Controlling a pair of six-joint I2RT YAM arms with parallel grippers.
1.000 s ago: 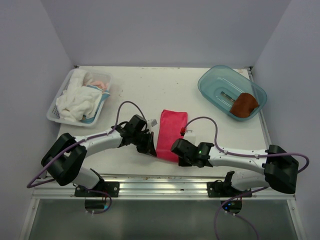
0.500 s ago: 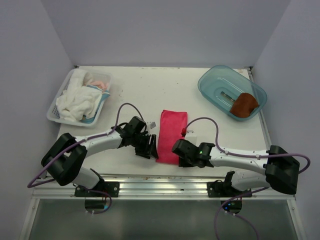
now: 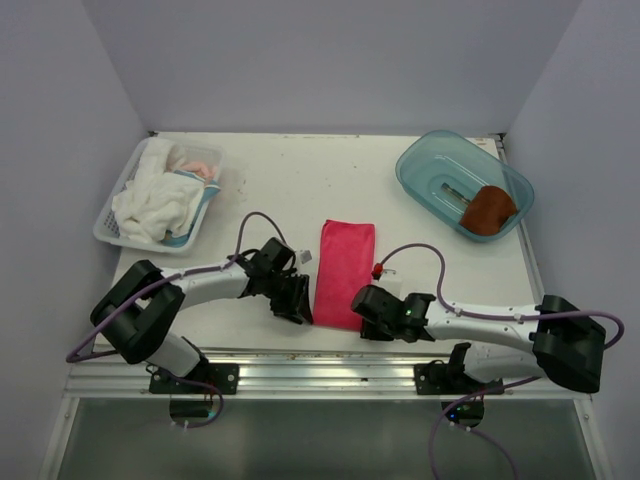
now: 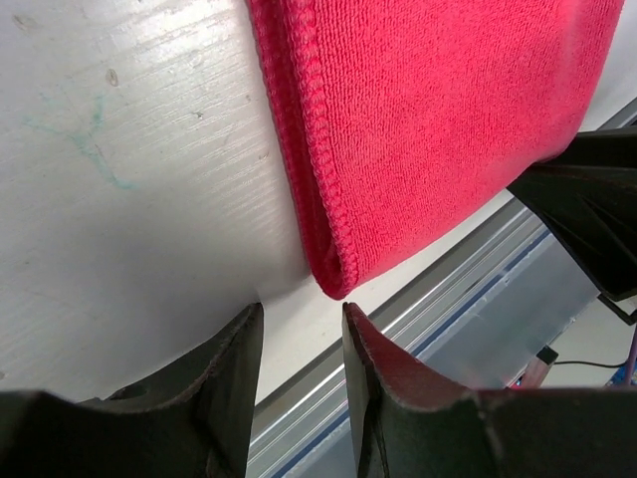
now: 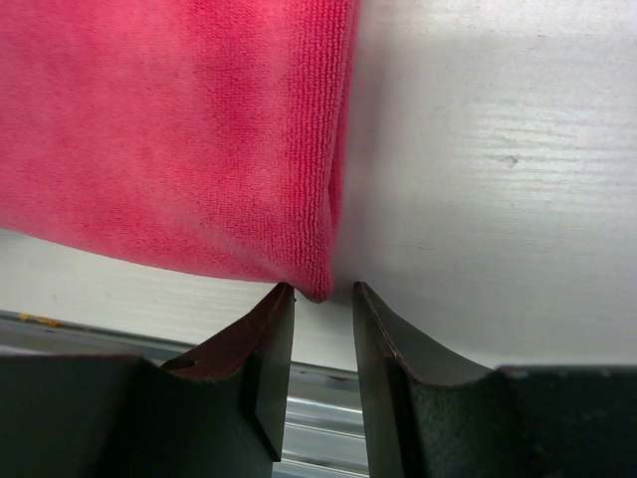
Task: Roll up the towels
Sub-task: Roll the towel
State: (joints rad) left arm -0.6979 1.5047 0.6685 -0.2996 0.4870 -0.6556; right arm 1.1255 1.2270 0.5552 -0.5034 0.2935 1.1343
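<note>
Left gripper (image 4: 301, 317) has its jaws parted and empty, just short of the near left corner of the flat bright pink-red cloth towel (image 3: 343, 272). The right gripper (image 5: 322, 293) is likewise parted at its near right corner. The rust-brown cloth towel (image 3: 487, 210) sits in a translucent blue plastic tub (image 3: 424, 166), far right.

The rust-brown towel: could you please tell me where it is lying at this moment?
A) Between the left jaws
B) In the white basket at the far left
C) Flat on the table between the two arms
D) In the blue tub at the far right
D: the top view shows the rust-brown towel lying inside the blue tub, well apart from the pink-red towel.
</note>
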